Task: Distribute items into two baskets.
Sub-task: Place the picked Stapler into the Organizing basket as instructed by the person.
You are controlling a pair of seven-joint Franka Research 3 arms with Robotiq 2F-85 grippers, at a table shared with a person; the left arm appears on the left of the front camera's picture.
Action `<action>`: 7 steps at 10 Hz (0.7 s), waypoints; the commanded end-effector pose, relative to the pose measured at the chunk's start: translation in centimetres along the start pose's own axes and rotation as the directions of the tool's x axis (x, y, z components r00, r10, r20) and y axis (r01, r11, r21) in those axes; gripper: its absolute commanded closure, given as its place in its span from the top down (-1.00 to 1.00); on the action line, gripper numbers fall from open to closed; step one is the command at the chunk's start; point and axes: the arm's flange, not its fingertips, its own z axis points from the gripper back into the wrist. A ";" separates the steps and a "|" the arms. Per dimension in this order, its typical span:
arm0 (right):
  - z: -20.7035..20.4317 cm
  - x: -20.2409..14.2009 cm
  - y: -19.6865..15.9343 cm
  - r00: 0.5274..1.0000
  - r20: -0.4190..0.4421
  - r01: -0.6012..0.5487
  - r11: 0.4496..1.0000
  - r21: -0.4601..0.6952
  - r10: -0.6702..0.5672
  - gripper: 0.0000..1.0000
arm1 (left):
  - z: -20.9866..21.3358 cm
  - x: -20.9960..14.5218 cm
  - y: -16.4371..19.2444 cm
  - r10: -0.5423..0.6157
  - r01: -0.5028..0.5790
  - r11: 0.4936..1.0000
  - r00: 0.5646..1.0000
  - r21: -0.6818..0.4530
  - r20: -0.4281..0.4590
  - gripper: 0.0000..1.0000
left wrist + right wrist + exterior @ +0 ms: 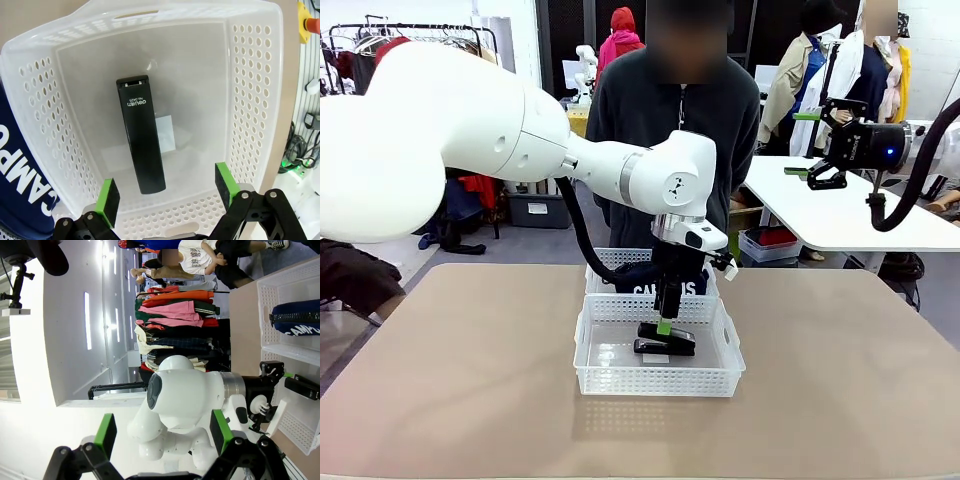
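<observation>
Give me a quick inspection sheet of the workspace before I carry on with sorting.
Surface: tan table.
Job's things: black stapler flat in near basket; navy pouch in far basket.
Clutter: nothing seen.
End effectors: left end effector open above the stapler, touching nothing; right end effector raised off the table, open, empty.
Cables: black hose along left arm, another on right.
Surroundings: person at far side; clothes racks behind.

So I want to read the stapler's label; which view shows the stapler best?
The left wrist view: the black stapler lies unobstructed in its basket, label facing the camera. The front view shows it small, partly behind the left gripper.
</observation>
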 end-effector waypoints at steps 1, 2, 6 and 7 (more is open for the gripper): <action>-0.1 -0.2 0.1 1.000 0.016 0.003 1.000 0.011 -0.003 1.00 | 0.1 -0.2 -0.2 0.000 0.000 1.000 1.000 0.003 -0.006 1.00; -0.1 -0.2 0.1 1.000 0.016 0.003 1.000 0.011 -0.003 1.00 | 0.1 -0.2 -0.2 0.000 0.000 1.000 1.000 0.003 -0.006 1.00; -0.1 -0.2 0.1 1.000 0.016 0.003 1.000 0.011 -0.003 1.00 | 1.5 -1.8 -0.9 0.036 -0.035 0.999 0.999 -0.018 0.036 1.00; -0.1 -0.2 0.1 1.000 0.016 0.003 1.000 0.011 -0.003 1.00 | 2.5 -2.1 -1.8 0.103 -0.101 0.995 0.992 -0.022 0.080 1.00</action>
